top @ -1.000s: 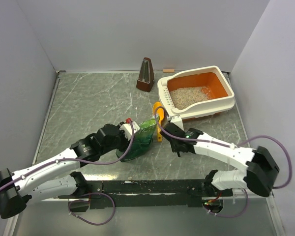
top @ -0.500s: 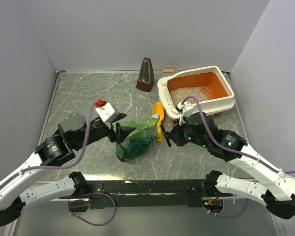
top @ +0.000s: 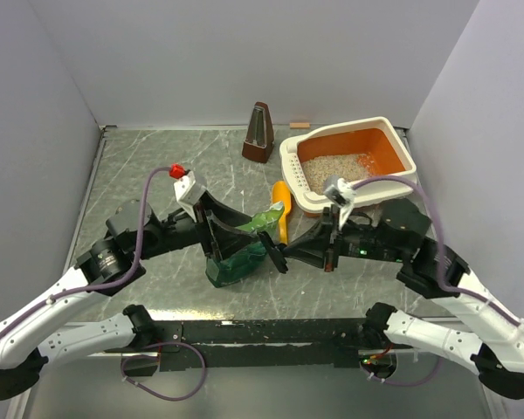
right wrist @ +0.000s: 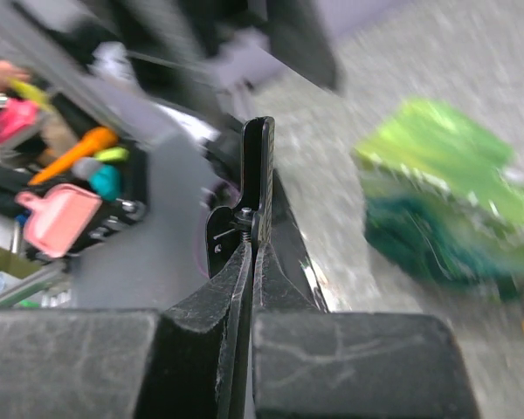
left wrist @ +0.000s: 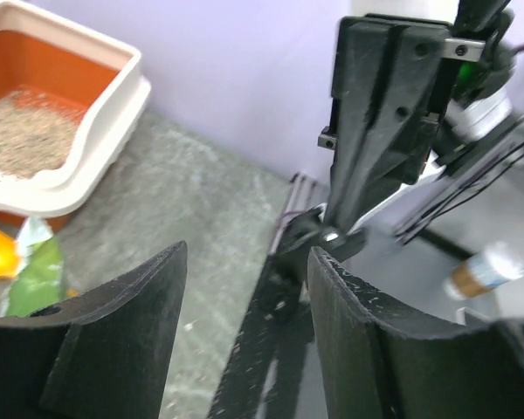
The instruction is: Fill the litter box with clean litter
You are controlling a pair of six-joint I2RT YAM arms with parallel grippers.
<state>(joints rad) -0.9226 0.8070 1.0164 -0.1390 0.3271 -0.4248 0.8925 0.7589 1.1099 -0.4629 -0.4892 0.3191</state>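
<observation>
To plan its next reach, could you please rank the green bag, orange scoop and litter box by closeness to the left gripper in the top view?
1. green bag, right beside the left gripper.
2. orange scoop, just beyond the bag.
3. litter box, back right.

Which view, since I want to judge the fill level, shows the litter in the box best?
Top external: it looks down into the litter box, so nearly all the clean litter shows. Left wrist catches one corner with some litter, side-on. Right wrist shows none.
</observation>
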